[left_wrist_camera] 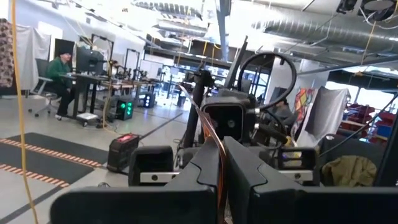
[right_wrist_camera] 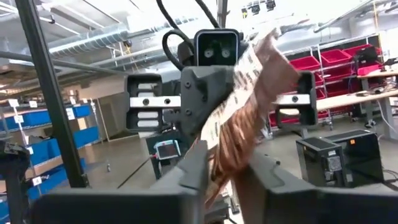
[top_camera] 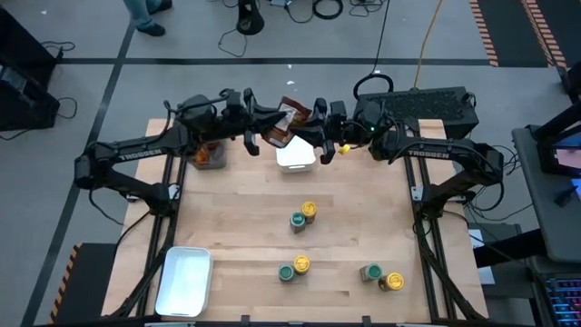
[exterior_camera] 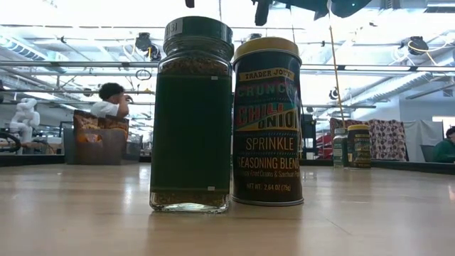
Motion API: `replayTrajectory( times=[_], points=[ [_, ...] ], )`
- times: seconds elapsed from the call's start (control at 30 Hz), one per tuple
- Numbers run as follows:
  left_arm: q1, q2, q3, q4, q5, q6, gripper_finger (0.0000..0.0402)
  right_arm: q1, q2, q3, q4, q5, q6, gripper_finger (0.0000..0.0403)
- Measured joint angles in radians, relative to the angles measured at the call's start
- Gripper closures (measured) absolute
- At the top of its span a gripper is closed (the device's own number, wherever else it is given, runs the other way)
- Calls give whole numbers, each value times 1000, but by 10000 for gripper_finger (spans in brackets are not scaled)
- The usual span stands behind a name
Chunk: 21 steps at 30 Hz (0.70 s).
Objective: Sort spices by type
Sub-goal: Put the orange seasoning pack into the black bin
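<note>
A brown spice packet with a white label (top_camera: 290, 116) hangs in the air at the table's far side, between my two grippers and above a small white tray (top_camera: 295, 156). My left gripper (top_camera: 272, 128) comes from the left and is shut on it. My right gripper (top_camera: 310, 131) comes from the right and is closed on it too. Three pairs of jars, one green-lidded (top_camera: 297, 221) and one yellow-lidded (top_camera: 310, 212) in each, stand upright on the table nearer the front. One such pair (exterior_camera: 190, 114) fills the low view. My left gripper pinches the packet between its two fingers; its wrist view shows the thin edge (left_wrist_camera: 219, 146) end-on, rising from between the fingers. The fingers reach in about level from the table's left. The packet is lifted clear of the table. My right gripper has its two fingers on either side of the packet's crumpled lower part (right_wrist_camera: 231, 152), reaching about level from the table's right. The packet stands up out of the fingers toward the left gripper opposite, clear of the tray.
A dark clear-sided bin (top_camera: 207, 153) with orange-brown contents sits at the far left, under the left arm. A larger white tray (top_camera: 184, 282) lies at the near left corner. Bare wood lies between the jar pairs. People sit in the room beyond.
</note>
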Motion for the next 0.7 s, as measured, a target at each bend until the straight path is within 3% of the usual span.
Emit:
replayTrajectory(
  times=[0.13,0.4,0.57,0.7],
  points=[
    [0,-1,0,-19,-2,-5,379,-1,0,0,0,-1,-30,395],
    [2,-8,1,-161,3,-6,266,-18,-5,-1,-54,-11,-66,400],
    [20,-69,9,-270,30,-6,209,-27,-30,2,-175,4,-151,401],
    [55,-134,54,-433,29,-3,187,-28,-52,1,-339,10,-264,402]
  ],
)
